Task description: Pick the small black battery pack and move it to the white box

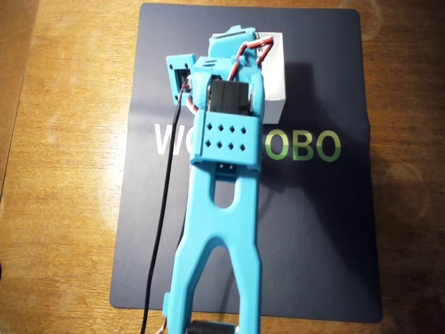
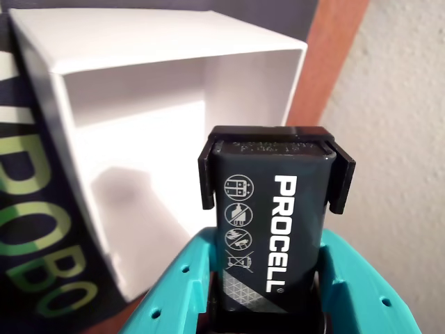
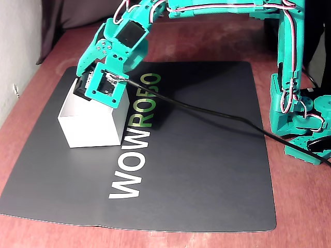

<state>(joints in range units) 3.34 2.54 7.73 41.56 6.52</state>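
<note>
We see a teal arm [image 3: 207, 10] reaching over a dark mat [image 3: 207, 170] on a wooden counter [image 1: 62, 209], its end effector [image 2: 274, 163] hanging above the open top of a white box [image 2: 174, 90]. The wrist view looks down past the battery [image 2: 268, 216], a dark block lettered PROCELL, into the bare white floor of the box. The battery is pinched between the two teal fingers [image 2: 342, 181], which press on its left and right sides at its near end, so the end effector is closed to the width of the battery and holds nothing else. We judge the step in hand to be the release. To do it well, we would bring the battery fully inside the box walls, since in the wrist view it sits toward the right wall, then lower it a little so it does not bounce, and only then spread the fingertips. In the fixed view the end effector [image 3: 85, 88] sits at the box rim, and in the overhead view the arm hides most of the box [image 1: 278, 83].
</note>
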